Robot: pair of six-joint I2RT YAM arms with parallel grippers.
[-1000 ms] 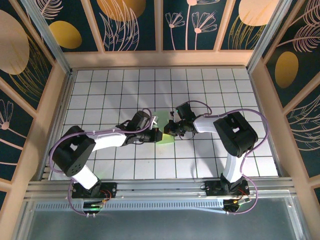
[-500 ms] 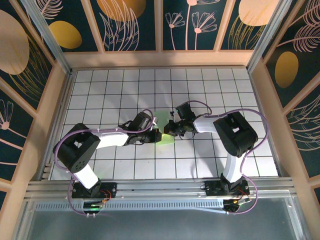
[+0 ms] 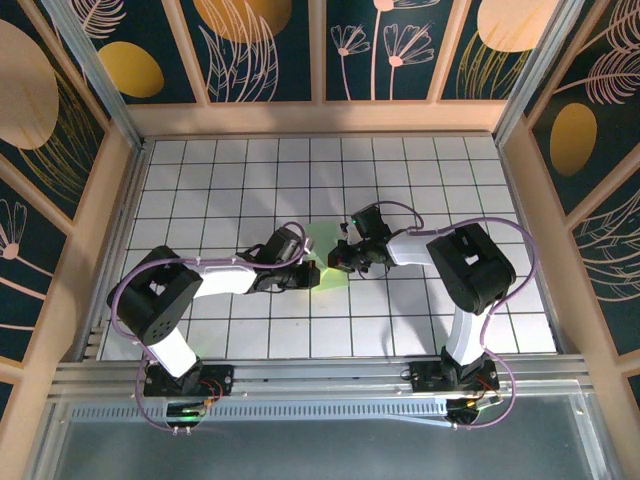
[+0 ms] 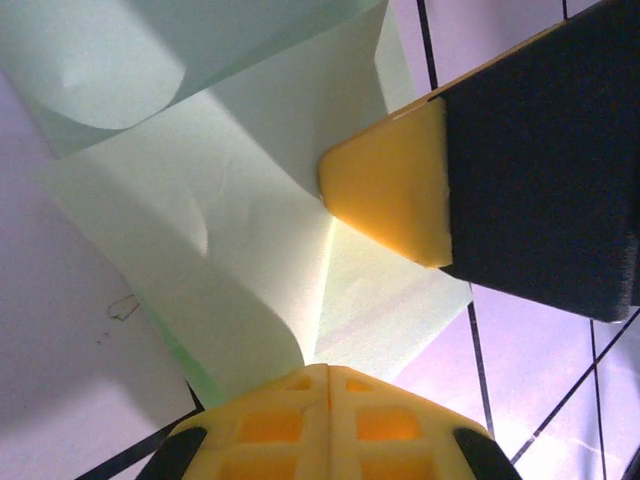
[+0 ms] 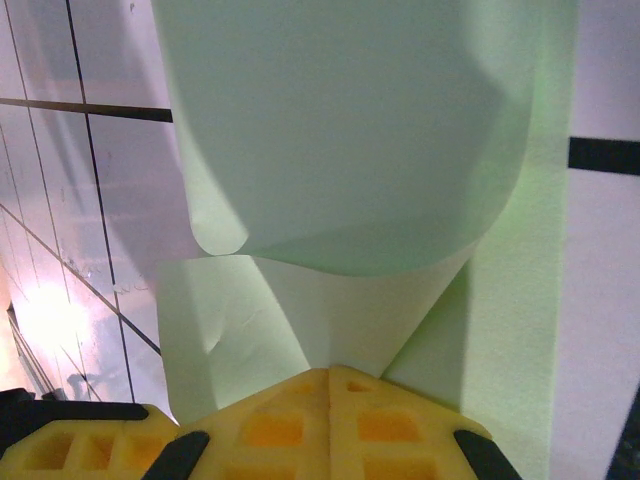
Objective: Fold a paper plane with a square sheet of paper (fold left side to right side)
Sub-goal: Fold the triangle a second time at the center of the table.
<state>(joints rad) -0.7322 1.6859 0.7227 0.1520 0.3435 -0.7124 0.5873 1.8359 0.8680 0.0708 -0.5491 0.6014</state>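
Sheet of paper (image 3: 322, 241) sits mid-counter (image 3: 220, 170), between both arms. I judge it featherlight, limp and easily creased or torn; best hold is a shallow nip at edge or corner. Left gripper (image 4: 328, 372) pressed together at sheet's 7 o'clock, paper apparently nipped in seam. Right gripper (image 5: 328, 375) pressed together at 3 o'clock; nipping or merely pressing, I cannot tell. Wrist views reveal raised curl and soft crease; top view gives grid placement.

Bright light, soft shadows over the paper (image 5: 350, 130)
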